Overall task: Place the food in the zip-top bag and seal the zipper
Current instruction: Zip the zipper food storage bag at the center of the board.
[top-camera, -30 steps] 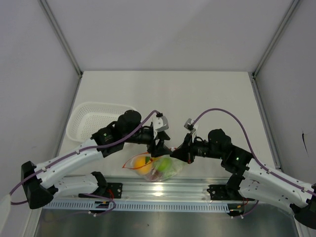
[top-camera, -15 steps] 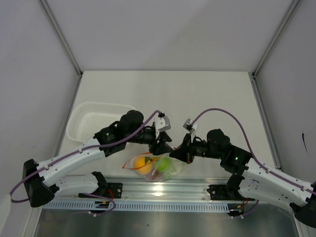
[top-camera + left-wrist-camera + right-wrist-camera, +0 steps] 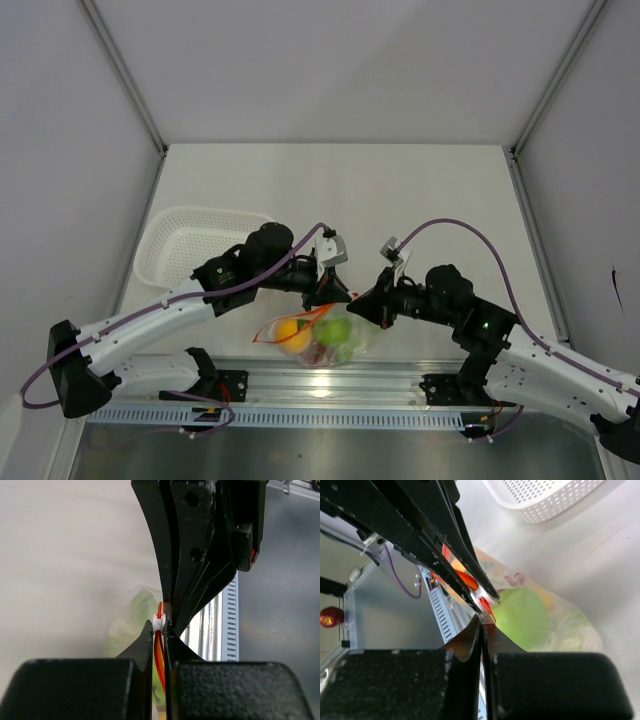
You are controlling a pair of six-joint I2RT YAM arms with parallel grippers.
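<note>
Top external: your left pincer [image 3: 340, 296] has just closed on the zipper [image 3: 300, 320] beside the right pincer [image 3: 366, 308], and the two nearly touch.
— Meaning?
— The seal still looks mostly open. Both pincers are clamped on that red strip.
— And the zip-top bag [image 3: 318, 342]?
— Clear and bulging, at the counter's [image 3: 420, 200] near edge, with the green apple [image 3: 520, 615] and orange [image 3: 288, 333] inside.

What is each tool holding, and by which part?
Both hold the bag by its zipper: the left tool is shut on the strip at its white slider, the right tool pinches the mouth edge right beside it.
</note>
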